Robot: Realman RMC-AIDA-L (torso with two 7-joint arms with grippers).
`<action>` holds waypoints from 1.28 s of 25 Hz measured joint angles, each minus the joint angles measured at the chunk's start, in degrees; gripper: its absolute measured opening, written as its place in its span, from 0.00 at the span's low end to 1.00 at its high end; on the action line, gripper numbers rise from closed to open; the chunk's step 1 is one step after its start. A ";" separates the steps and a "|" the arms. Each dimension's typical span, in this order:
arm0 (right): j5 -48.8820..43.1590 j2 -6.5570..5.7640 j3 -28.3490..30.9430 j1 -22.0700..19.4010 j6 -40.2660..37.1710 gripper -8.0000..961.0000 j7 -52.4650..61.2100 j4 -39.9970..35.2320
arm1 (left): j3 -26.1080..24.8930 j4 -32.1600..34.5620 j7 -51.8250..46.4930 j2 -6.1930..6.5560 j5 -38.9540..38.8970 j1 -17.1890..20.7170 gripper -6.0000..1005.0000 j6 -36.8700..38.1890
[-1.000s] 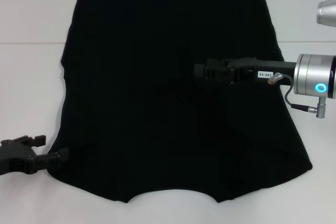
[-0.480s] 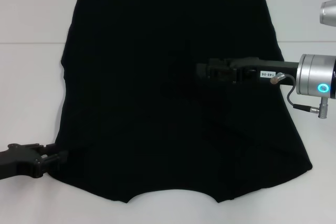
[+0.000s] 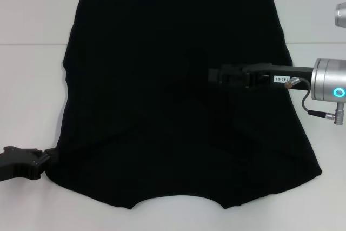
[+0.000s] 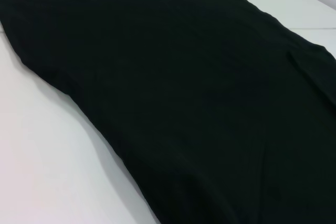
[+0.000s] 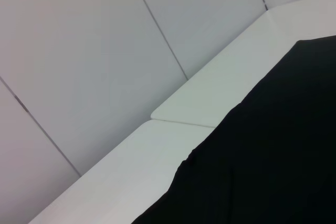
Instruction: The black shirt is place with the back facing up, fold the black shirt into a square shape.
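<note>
- Head view: our black shirt (image 3: pixel 178 90) lies flat across the white worktop (image 3: pixel 32 79).
- Our left hand (image 3: pixel 40 162) touches its near-left corner; grip unclear.
- Our right hand (image 3: pixel 216 75) hovers mid-shirt; we cannot tell its opening.

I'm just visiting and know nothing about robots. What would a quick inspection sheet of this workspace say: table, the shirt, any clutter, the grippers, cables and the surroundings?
Surface: white table, a seam line running across it.
Job's things: black shirt spread flat, plain side up, neckline at the near edge; sides look turned in, not yet a square.
Clutter: nothing seen.
Grippers: left gripper low at the shirt's near left corner; right gripper reaching over the shirt's middle from the right.
Cables: one short grey cable looping by the right wrist, above the shirt's right edge.
Surroundings: pale panelled wall behind the table.
</note>
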 joint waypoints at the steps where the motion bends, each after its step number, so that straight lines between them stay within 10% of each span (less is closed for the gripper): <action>1: -0.01 -0.07 0.00 -0.16 -0.13 0.61 0.11 -0.07 | 0.00 0.01 0.00 0.01 0.04 0.00 0.18 -0.06; 6: -1.94 -1.70 -0.10 -1.19 -1.78 0.61 4.88 -0.50 | -0.20 0.23 -0.25 0.09 -0.07 0.03 0.03 0.42; 18: -14.50 -10.06 0.44 -6.08 -11.24 0.61 28.41 -1.35 | -0.92 1.51 -0.65 0.39 -0.32 0.52 0.03 1.84; 32: -26.36 -11.10 6.97 -9.47 -16.12 0.62 28.81 -4.73 | -1.13 1.81 -2.06 0.76 -0.44 -0.05 0.03 4.47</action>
